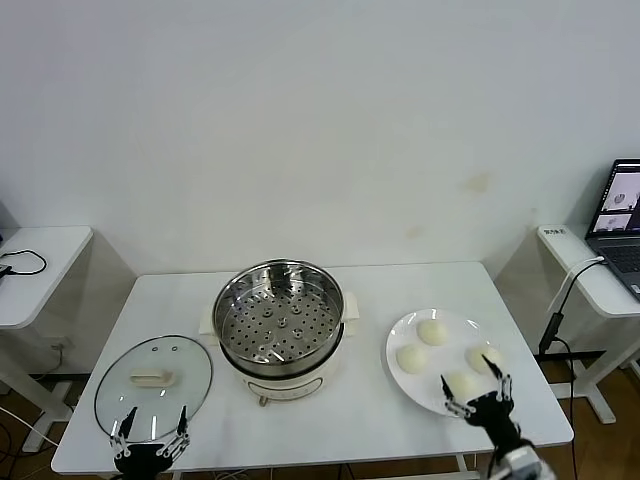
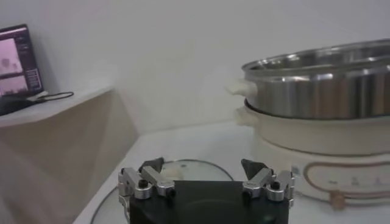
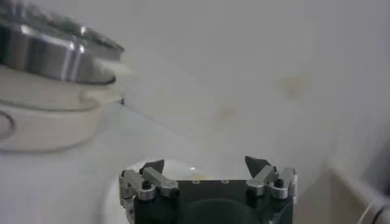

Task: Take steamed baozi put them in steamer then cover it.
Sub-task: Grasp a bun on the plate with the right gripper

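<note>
While nothing is loaded yet: four steamed baozi [image 1: 433, 332] on white plate [image 1: 400, 335], steamer [image 1: 279, 322] mid-bench, uncovered, tray bare. Right gripper [image 1: 478, 394] over plate's near edge, jaws wide, holding nothing. Left gripper [image 1: 150, 432] spread, empty, by glass cover [image 1: 153, 378]. Next, probably: lower right onto nearest bun, squeeze gently.

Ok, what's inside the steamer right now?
Only the perforated tray shows inside the steamer; no baozi. All four baozi sit on the plate. Below the tray is hidden.
</note>
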Available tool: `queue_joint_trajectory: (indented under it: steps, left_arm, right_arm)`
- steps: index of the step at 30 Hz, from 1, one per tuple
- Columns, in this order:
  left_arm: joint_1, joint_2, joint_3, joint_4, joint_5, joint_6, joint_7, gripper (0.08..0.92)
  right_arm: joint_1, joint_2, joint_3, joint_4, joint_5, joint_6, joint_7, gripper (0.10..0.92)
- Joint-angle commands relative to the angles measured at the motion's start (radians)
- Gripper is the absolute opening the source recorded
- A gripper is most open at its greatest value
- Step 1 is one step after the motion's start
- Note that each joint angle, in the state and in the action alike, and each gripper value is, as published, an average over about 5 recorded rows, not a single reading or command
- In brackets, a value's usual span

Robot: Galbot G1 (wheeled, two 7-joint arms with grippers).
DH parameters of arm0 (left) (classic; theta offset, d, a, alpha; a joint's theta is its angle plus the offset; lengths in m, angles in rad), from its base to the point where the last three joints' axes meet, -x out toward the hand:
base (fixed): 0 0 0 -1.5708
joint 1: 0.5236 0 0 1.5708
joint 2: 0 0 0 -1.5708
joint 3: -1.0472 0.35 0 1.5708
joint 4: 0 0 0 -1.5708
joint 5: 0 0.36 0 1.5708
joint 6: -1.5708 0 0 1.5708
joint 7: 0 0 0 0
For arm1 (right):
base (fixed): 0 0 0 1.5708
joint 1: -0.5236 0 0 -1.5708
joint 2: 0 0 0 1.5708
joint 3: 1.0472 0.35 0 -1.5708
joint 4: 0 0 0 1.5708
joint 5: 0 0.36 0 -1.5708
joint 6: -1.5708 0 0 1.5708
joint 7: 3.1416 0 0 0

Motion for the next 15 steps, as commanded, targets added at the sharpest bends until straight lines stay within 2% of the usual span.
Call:
queue_joint_trajectory:
  steps: [1,4,8,15]
  left_arm:
    - [-0.024,0.0,0.003,0.006,0.058,0.006,0.014,0.823]
    - [-0.029,0.001,0.009,0.008,0.063,0.007,0.017,0.823]
    - [-0.038,0.002,0.009,0.015,0.065,0.006,0.017,0.823]
    - [-0.038,0.01,-0.003,0.017,0.066,0.006,0.021,0.823]
  right_arm:
    - [0.274,-0.298,-0.047,-0.124,-0.208,-0.068,-0.226,0.823]
    - [0.393,-0.416,-0.147,-0.192,-0.155,-0.095,-0.366,0.823]
    - [0.603,-0.524,-0.36,-0.296,-0.035,-0.133,-0.479,0.823]
    - [1.085,-0.565,-0.879,-0.48,0.051,-0.153,-0.653,0.823]
